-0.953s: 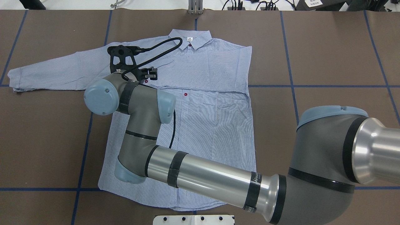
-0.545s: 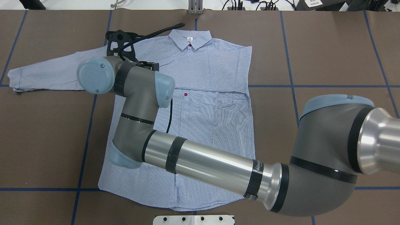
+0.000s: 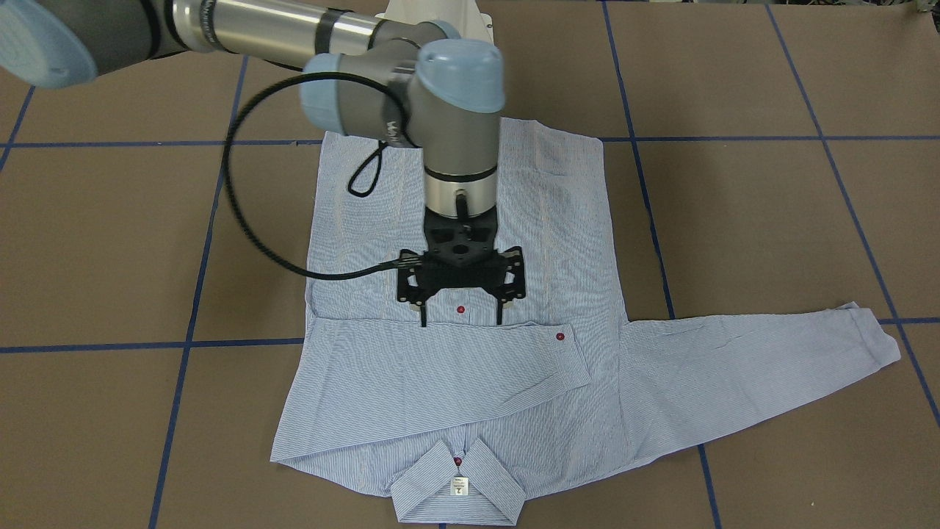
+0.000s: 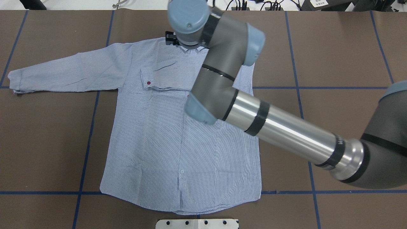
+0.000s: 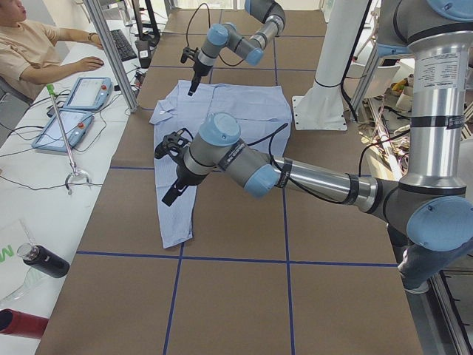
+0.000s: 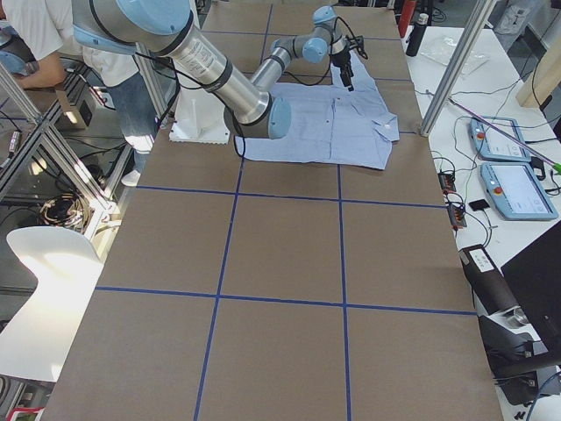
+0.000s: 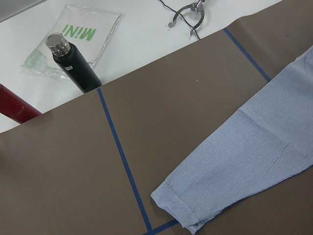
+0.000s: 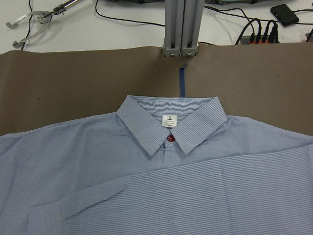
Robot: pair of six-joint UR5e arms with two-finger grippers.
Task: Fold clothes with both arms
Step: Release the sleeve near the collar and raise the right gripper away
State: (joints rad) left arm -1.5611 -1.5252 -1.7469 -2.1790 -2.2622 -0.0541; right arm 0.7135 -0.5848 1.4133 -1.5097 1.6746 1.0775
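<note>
Right end effector [image 3: 462, 320] hovers released over the shirt [image 3: 551, 206], its folded sleeve [image 3: 440, 367] at six o'clock, fold seemingly done. Left end effector [image 5: 171, 194]: grip, can't tell.

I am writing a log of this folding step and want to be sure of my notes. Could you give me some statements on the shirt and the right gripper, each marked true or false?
1. One sleeve lies folded across the chest of the shirt. True.
2. The other sleeve is folded in as well. False: it lies stretched out flat on the table.
3. The right gripper is shut on the collar. False: it is open and empty, over the chest; the collar lies free.
4. The collar bears a small white label. True.
</note>
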